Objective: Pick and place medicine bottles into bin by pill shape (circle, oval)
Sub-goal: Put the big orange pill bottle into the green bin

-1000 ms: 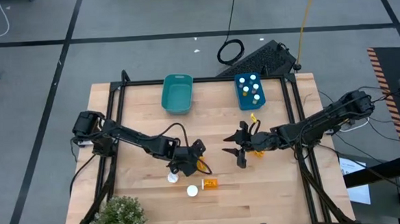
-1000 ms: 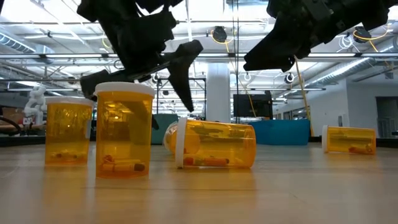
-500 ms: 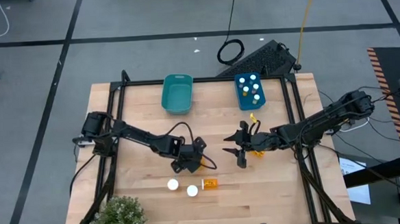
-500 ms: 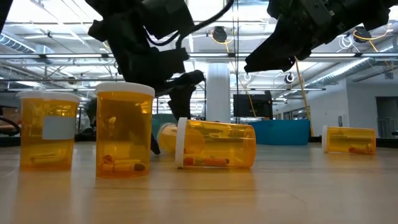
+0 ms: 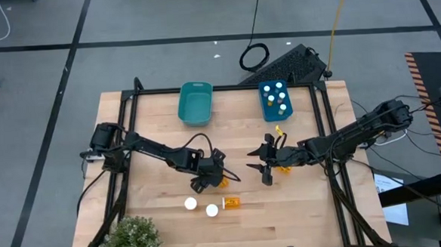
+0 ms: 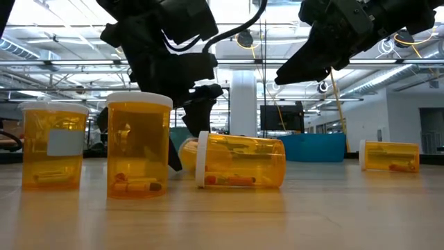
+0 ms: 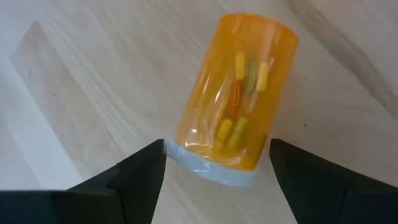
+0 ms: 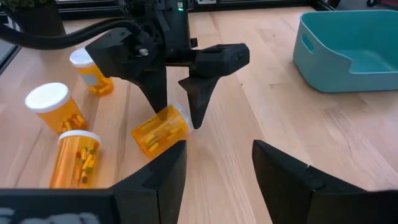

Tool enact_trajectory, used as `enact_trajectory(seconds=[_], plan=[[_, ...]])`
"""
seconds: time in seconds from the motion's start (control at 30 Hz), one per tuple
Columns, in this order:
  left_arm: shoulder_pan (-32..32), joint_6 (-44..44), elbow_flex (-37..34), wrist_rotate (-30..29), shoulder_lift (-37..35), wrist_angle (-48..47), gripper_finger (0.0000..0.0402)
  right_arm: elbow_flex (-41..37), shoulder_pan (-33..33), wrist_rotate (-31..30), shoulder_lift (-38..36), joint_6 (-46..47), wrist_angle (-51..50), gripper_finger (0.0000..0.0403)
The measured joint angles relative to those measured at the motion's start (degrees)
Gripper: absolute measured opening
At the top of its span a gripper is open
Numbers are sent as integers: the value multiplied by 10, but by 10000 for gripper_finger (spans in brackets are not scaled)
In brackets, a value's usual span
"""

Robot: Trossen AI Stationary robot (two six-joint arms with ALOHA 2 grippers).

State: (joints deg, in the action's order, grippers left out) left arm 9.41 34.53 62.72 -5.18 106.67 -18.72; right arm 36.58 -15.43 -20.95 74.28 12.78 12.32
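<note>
Medicine bottles remained loose near the table's (image 5: 152, 119) front middle: two upright, one on its side, and a fourth lying bottle (image 7: 233, 99) directly beneath the left gripper (image 5: 210, 178), its white cap toward the wrist and its long axis running away between the two spread fingers. Those fingers stood apart and astride the cap end without touching it (so a straight descent should bracket the body across its width), making the left arm plainly the nearer. The right gripper (image 5: 264, 169) waited just beside, fingers also apart and empty, over bare wood.
</note>
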Motion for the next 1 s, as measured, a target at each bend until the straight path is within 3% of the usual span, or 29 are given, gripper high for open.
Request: enact_trajectory(seconds=[0.47,0.83,1.0], plan=[[-2,-3,0,20,0,30,288,0,0,0,0,13,-5,178],[-4,-1,1,28,-1,19,216,0,0,0,0,16,-6,178],[-6,-46,1,7,-1,16,222,0,0,1,0,16,-6,178]])
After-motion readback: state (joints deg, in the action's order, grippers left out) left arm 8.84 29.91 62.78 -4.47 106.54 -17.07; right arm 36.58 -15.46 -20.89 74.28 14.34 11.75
